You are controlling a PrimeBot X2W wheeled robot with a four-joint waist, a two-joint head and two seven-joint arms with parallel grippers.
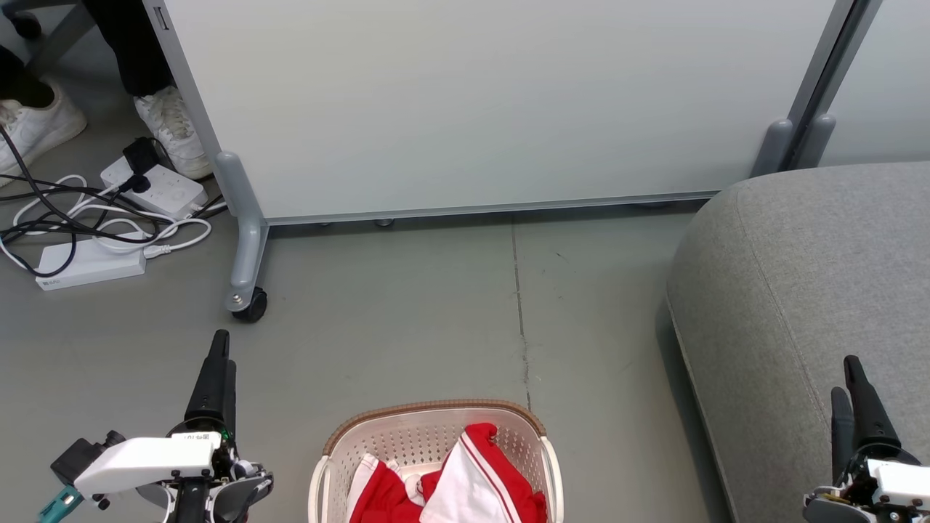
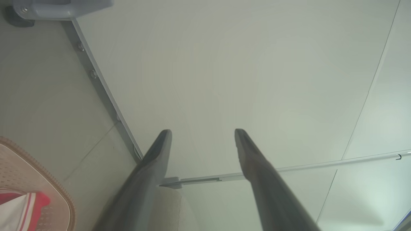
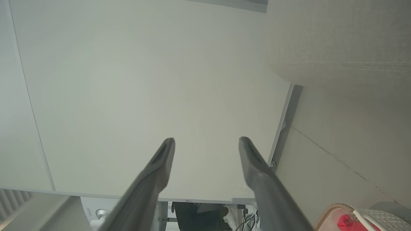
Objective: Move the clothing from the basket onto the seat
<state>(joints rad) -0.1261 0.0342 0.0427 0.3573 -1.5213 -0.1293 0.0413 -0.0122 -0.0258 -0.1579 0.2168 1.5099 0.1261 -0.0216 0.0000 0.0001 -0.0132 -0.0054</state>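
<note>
Left hand (image 1: 220, 340) and right hand (image 1: 844, 376) are held wide and empty at the lower corners; clothing (image 1: 465, 483) is heaped in the basket (image 1: 436, 407) at bottom centre, apart from the seat (image 1: 814, 290).

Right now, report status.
Left pincer open, right pincer open, both empty. Clothing in basket. Seat to its right. Cables far left, off path.
</note>
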